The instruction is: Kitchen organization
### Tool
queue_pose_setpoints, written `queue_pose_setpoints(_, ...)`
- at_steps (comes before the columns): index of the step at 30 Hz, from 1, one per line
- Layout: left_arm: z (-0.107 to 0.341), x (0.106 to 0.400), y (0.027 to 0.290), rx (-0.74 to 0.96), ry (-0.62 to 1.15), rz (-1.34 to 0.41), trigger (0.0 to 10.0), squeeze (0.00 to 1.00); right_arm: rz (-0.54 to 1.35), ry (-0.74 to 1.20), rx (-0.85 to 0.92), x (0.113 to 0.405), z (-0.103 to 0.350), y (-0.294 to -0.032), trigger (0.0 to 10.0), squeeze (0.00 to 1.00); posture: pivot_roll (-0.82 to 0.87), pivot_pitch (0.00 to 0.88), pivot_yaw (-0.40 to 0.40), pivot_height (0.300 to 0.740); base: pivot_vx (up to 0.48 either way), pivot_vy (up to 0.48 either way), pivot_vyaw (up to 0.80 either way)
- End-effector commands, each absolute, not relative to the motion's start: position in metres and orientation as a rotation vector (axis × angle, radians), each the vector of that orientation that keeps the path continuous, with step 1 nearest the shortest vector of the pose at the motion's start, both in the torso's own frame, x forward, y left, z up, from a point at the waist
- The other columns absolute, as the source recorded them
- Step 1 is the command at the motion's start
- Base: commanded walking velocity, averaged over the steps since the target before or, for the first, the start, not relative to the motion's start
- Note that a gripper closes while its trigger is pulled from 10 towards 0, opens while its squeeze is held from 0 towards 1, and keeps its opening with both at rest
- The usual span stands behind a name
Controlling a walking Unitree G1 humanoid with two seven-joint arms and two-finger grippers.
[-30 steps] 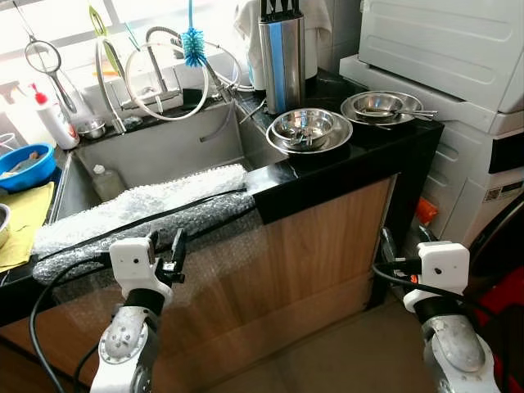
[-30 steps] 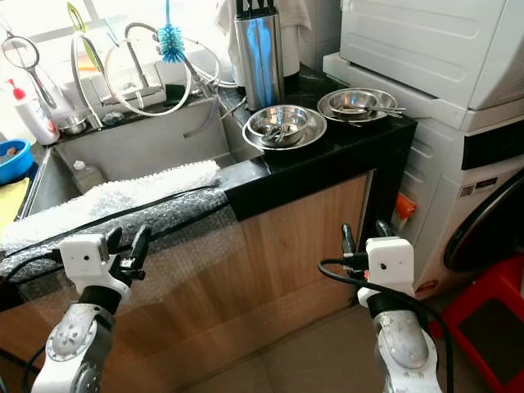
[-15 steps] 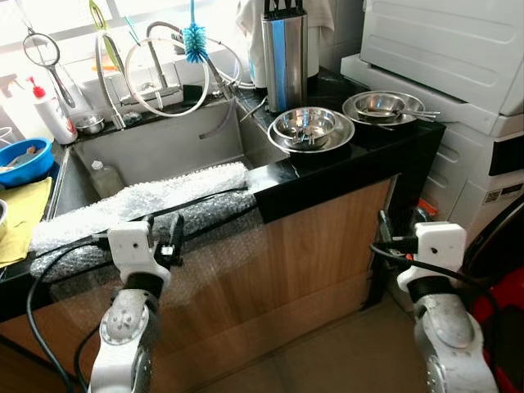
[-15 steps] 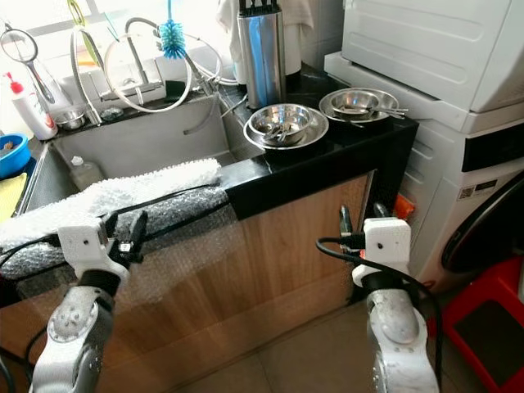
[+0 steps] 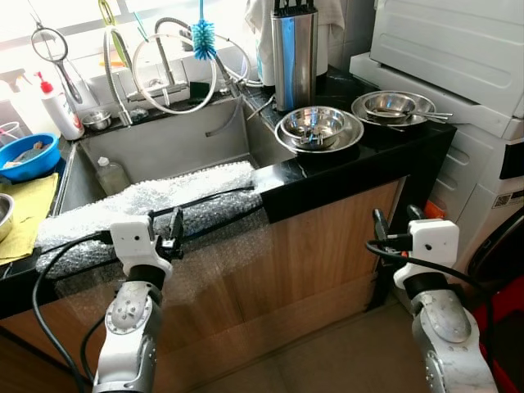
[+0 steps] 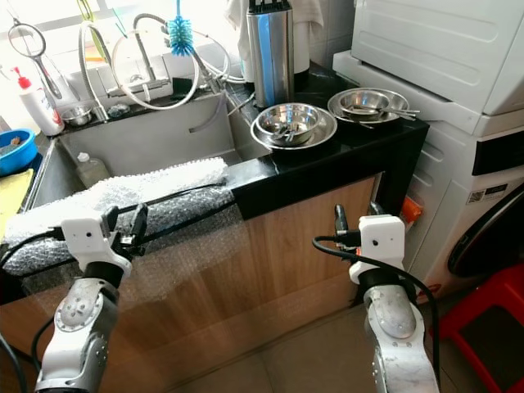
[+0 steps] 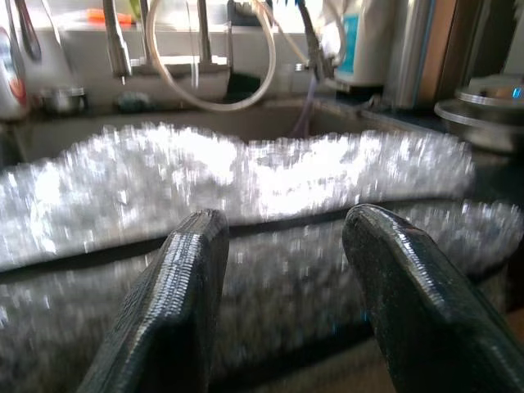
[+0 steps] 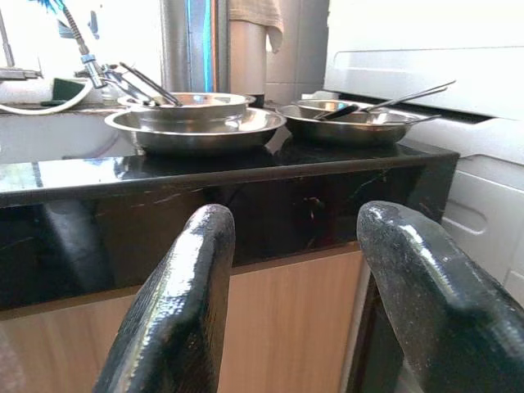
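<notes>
- Steel bowls (image 5: 319, 129) sit nested on the black counter (image 5: 344, 168) just right of the sink (image 5: 164, 147), with a second steel set (image 5: 393, 106) carrying utensils beside them near the white appliance (image 5: 450, 57); both stacks stand close to the front edge, so a rising arm could shove one off.
- Right claw (image 5: 394, 226) hangs below counter height in front of the wooden panel, fingers (image 8: 180, 311) spread apart and gripping nothing; lifting straight up risks knocking the overhanging stone lip.
- Left claw (image 5: 169, 227) is likewise parted and empty, just before the bubble wrap (image 5: 147, 205) draped over the sink's front edge (a dark cable (image 5: 196, 198) lies across it); a finger (image 7: 176, 303) could snag the wrap or cable and drag it.
- Loose spoons in the far set may slide and clatter if that dish is tilted in a pinch.
- Thin polished rims are slippery, I judge, so a shallow grasp could let a bowl drop.
</notes>
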State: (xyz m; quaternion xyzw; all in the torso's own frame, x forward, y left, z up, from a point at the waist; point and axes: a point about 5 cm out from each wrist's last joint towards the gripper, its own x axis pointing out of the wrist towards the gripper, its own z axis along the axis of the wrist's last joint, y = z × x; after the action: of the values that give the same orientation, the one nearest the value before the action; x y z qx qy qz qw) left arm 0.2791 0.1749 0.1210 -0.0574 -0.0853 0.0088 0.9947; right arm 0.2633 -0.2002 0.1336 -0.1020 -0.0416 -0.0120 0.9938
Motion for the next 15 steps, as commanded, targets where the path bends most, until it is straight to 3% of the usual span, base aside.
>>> queue_pose_setpoints(1, 0.1246, 0.2812, 0.1767, -0.107, -0.189, 0.027, 10.0, 0.0, -0.019, -0.092, -0.197, 0.2678, 0.1363, -0.1982, 10.0, 0.0, -0.14, 0.0, 0.085, 0.74, 0.0, 0.0, 0.0)
queue_pose_setpoints(15, 0.1278, 0.2846, 0.1773, -0.107, -0.214, 0.025, 10.0, 0.0, -0.009, -0.098, -0.188, 0.2701, 0.1373, -0.1938, 10.0, 0.0, -0.15, 0.0, 0.096, 0.74, 0.0, 0.0, 0.0)
